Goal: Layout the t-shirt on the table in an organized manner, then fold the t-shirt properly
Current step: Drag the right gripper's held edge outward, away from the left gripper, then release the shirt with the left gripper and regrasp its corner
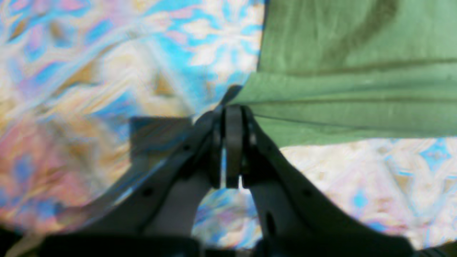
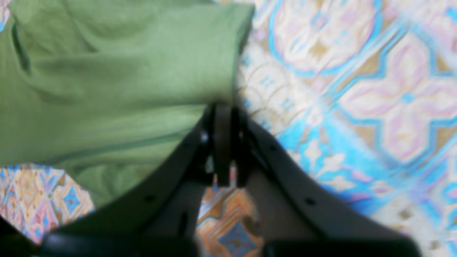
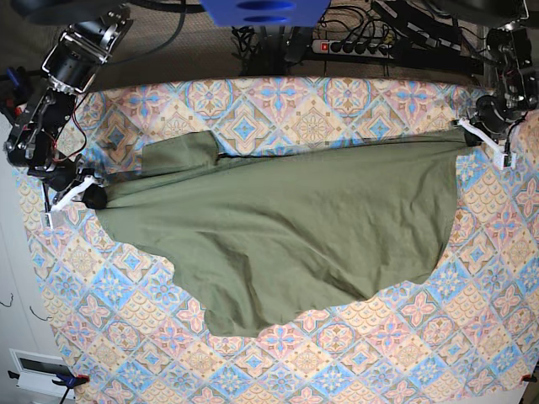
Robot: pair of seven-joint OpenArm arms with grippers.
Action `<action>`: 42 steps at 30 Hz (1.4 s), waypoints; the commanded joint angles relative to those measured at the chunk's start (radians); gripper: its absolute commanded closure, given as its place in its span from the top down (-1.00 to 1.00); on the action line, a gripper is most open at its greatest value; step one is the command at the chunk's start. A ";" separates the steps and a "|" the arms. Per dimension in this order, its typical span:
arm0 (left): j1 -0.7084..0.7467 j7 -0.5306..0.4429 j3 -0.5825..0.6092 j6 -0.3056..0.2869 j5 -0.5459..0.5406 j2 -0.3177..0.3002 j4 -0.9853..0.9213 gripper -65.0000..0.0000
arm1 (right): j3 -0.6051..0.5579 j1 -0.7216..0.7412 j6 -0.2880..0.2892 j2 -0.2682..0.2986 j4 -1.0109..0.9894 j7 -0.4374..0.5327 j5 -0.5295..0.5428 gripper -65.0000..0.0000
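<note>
Table point(image 3: 354, 353) front bare, t-shirt point(image 3: 286, 236) edge-stretched btwn pincers

Base view: even, bright overhead light, sharp focus, soft shadow under the t-shirt point(image 3: 286, 227) edges. Both wrist views soft and smeared; the surface point(image 1: 71, 71) pattern streaks left of the left gripper point(image 1: 230, 110). Right gripper point(image 2: 223, 107) dark, blurred at its base. No glare.

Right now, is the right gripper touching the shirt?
Touching. In the right wrist view the right gripper is shut on the shirt's edge, with the green cloth running straight into its closed tips.
</note>
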 commanded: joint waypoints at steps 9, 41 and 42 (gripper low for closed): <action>0.025 0.006 0.010 -0.034 0.001 -0.035 0.018 -1.00 | -0.019 0.018 -0.003 0.049 0.008 0.014 0.001 -0.96; 0.174 0.016 0.044 -0.106 -0.176 0.031 0.078 -0.44 | -0.099 0.015 -0.003 0.049 0.008 0.025 0.000 -0.96; 0.172 0.016 0.048 -0.106 -0.176 0.033 0.078 -0.44 | -0.099 0.015 -0.003 0.049 0.008 0.025 0.000 -0.96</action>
